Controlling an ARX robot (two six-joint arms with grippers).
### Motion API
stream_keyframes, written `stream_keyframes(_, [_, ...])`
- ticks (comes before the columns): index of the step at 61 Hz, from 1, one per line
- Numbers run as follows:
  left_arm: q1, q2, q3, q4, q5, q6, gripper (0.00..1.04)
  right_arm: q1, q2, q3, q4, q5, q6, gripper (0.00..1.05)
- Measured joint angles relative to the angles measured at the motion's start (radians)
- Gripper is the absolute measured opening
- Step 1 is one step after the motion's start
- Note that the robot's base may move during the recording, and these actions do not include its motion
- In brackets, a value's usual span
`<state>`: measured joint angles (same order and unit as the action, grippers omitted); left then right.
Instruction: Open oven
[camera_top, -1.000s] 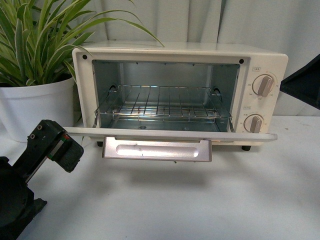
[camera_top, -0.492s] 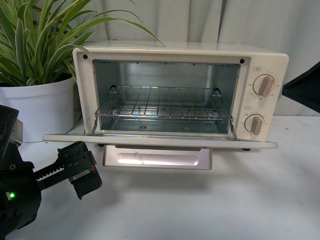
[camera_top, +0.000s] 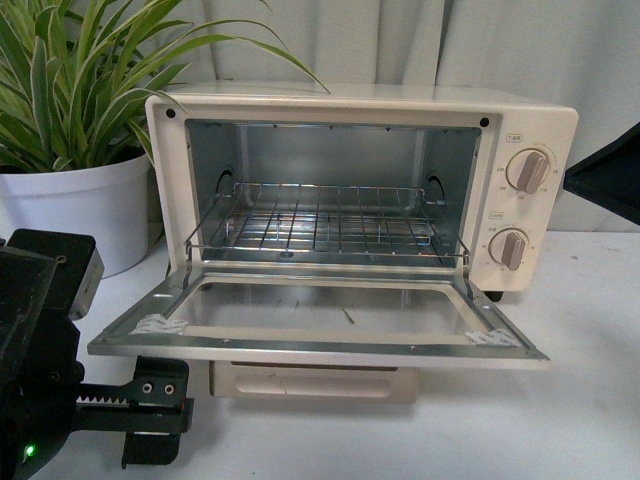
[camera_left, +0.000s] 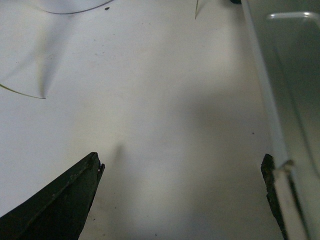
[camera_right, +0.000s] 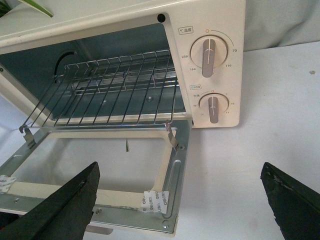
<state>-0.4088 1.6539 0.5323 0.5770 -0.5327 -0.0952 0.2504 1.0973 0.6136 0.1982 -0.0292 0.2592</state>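
The cream oven (camera_top: 350, 105) stands at the middle of the white table. Its glass door (camera_top: 320, 320) hangs open and slopes down toward me, with the handle (camera_top: 310, 382) underneath. The wire rack (camera_top: 320, 225) shows inside, and two beige knobs (camera_top: 528, 170) sit on the right. My left gripper (camera_top: 150, 410) is open, low beside the door's left front corner. In the left wrist view the gripper (camera_left: 182, 170) holds nothing, and the door's edge (camera_left: 277, 125) runs past one finger. My right gripper (camera_right: 180, 170) is open over the door's right corner (camera_right: 165, 200) and touches nothing.
A spider plant in a white pot (camera_top: 70, 210) stands left of the oven. A grey curtain (camera_top: 400, 40) hangs behind. Bare white table (camera_top: 560, 400) lies right of the door. A black part of the right arm (camera_top: 610, 180) shows at the right edge.
The door has swung from level down to a forward slope, showing its inner face. My left gripper has dropped lower, just below the door's left corner.
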Motion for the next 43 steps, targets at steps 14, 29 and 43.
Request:
stream_keyframes(14, [-0.008,-0.002,-0.006,0.000,0.009,0.095,0.98,0.003,0.000,-0.009,0.001,-0.005,-0.001,0.95])
stream_keyframes(29, [-0.015,-0.060,-0.054,0.004,0.063,0.194,0.98,0.013,-0.003,-0.015,0.000,-0.030,-0.013,0.95])
stream_keyframes(43, [-0.032,-0.231,-0.159,-0.010,0.117,0.265,0.98,0.037,-0.058,-0.070,-0.010,-0.071,-0.053,0.95])
